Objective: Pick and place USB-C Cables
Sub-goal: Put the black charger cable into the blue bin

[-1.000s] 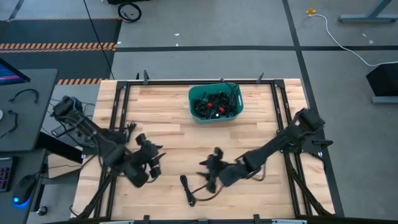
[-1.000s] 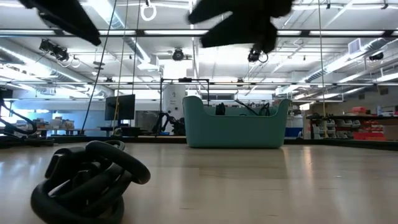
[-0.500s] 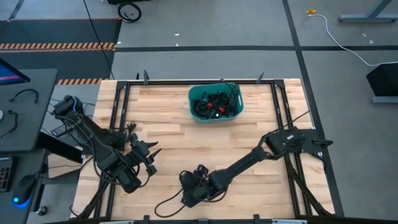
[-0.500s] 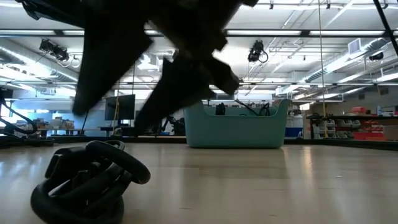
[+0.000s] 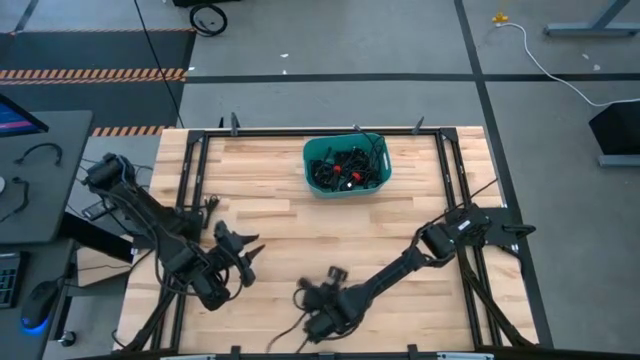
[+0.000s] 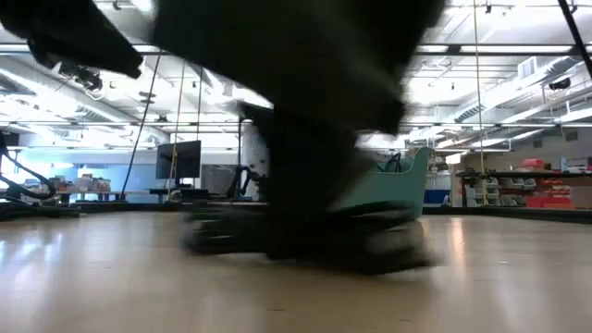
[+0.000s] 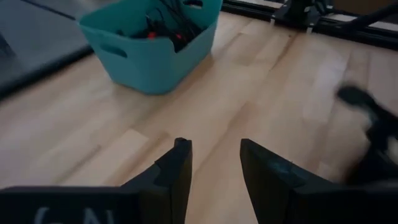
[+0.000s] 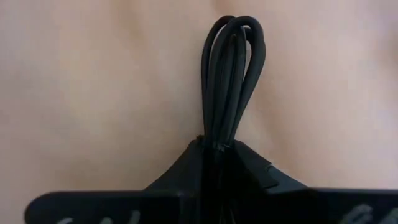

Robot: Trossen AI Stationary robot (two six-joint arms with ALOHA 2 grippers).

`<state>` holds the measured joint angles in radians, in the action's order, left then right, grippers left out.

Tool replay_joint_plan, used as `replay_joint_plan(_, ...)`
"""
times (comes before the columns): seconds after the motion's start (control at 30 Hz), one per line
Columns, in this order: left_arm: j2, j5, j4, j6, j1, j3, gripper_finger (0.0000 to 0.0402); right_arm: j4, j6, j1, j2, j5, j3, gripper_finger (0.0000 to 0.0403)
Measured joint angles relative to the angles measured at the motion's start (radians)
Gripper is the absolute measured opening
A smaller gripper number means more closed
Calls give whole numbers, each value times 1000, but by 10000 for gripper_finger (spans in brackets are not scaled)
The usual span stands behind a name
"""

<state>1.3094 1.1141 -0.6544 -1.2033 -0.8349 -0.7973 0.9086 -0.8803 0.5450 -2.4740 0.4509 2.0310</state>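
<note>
The bin [image 5: 346, 166] was teal, its cables [image 5: 338, 172] black with red ties; the counter [image 5: 280, 215] was pale wood.

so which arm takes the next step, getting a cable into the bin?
Right. The right gripper is already shut on a looped black cable near the table's front edge. The left gripper is open and empty, pointed toward the teal bin.
</note>
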Motion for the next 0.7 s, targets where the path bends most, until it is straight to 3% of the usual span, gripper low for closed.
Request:
replay_joint_plan(0.2,0,-35,91,-105,0,85,142,500,-11,-40,116,175,-9,59)
replay_joint_plan(0.3,0,-39,130,-156,0,130,142,598,11,-108,214,261,-76,59)
replay_joint_plan(0.4,0,-39,178,-182,0,172,142,525,91,-208,355,304,-197,59)
replay_joint_plan(0.53,0,-38,241,-199,0,220,142,238,248,-412,568,298,-423,59)
replay_joint_plan(0.7,0,-37,239,-219,2,235,142,-261,350,-700,754,60,-724,59)
